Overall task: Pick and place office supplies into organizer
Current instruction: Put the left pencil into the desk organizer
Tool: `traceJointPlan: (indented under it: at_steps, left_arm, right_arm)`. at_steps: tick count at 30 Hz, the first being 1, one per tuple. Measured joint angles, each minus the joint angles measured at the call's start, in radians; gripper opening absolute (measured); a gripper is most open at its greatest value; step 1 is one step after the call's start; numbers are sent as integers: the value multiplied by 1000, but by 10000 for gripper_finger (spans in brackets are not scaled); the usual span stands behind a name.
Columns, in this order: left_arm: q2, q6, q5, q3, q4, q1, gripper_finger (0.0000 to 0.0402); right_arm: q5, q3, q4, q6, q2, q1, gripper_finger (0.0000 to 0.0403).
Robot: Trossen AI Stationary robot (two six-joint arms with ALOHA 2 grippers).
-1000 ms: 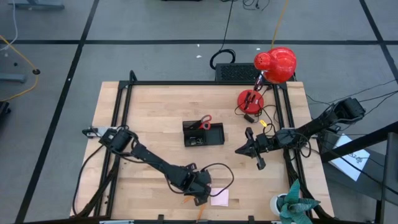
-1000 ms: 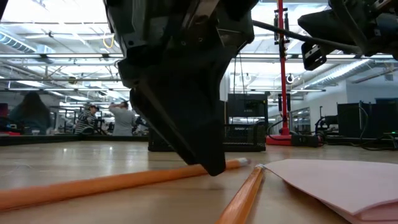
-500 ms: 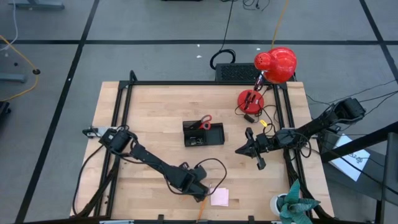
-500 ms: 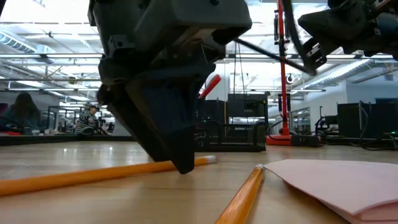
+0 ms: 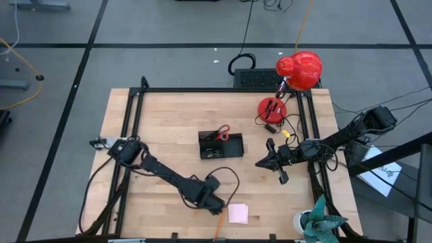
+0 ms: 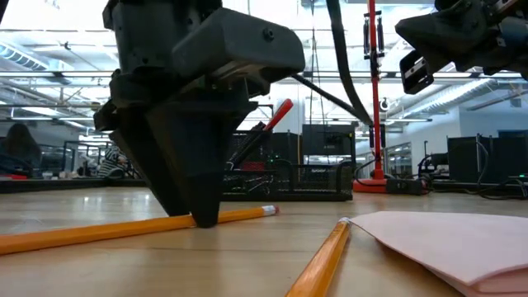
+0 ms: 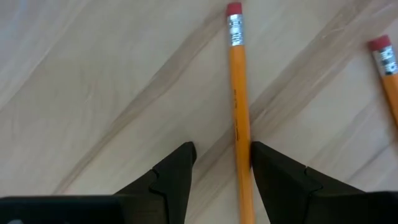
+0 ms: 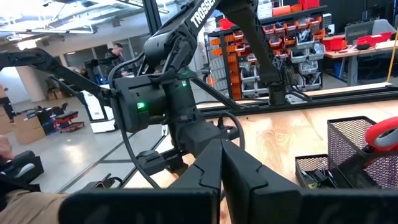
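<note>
Your left gripper (image 7: 219,163) is down at the near edge of the pale, grain-streaked wooden table (image 5: 169,128), its two dark, wedge-shaped fingers standing apart with their tips at the boards. An orange pencil (image 7: 239,106) lies flat between them, hard against the inner face of one finger (image 7: 277,177) and clear of the other, so it is bracketed, not clamped. The pencil is a slim painted stick with a ribbed metal ferrule and a small red eraser. A second pencil (image 7: 387,74) of the same make lies just beside it, angled away; you have two pencils on the table, both visible in the low view as well, where the nearer one (image 6: 323,260) runs towards the camera.

Close by the second pencil sits one pale pink square sticky-note pad (image 5: 237,214), thin and matte, lying flat.

The organizer (image 5: 220,145) is one black wire-mesh tray at the middle of the table, well apart from the pencils. One pair of red-handled scissors (image 5: 221,132) stands tilted in its taller section, glossy plastic loops up.

Your right gripper (image 5: 259,163) hangs above the table's right side, its dark fingers pressed together on nothing.

Beyond the organizer stands one glossy red lamp (image 5: 299,69) on a round base, and one green plant-like object (image 5: 320,223) sits at the near right corner.
</note>
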Motion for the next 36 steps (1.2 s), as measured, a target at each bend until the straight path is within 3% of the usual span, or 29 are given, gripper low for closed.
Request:
traceJointPlan:
  at_steps: [7,13,23,36]
  left_arm:
    - [-2,105,81,0,-2,46,173]
    - [-2,174,137,0,14,98,146]
    - [-2,240,132,-2,51,123,132]
    - [-2,174,76,-5,122,142,165]
  right_arm:
    - [0,0,0,0,0,0,0]
    - [0,0,0,0,0,0,0]
    - [0,0,0,-3,0,0,0]
    - [0,0,0,14,0,0,0]
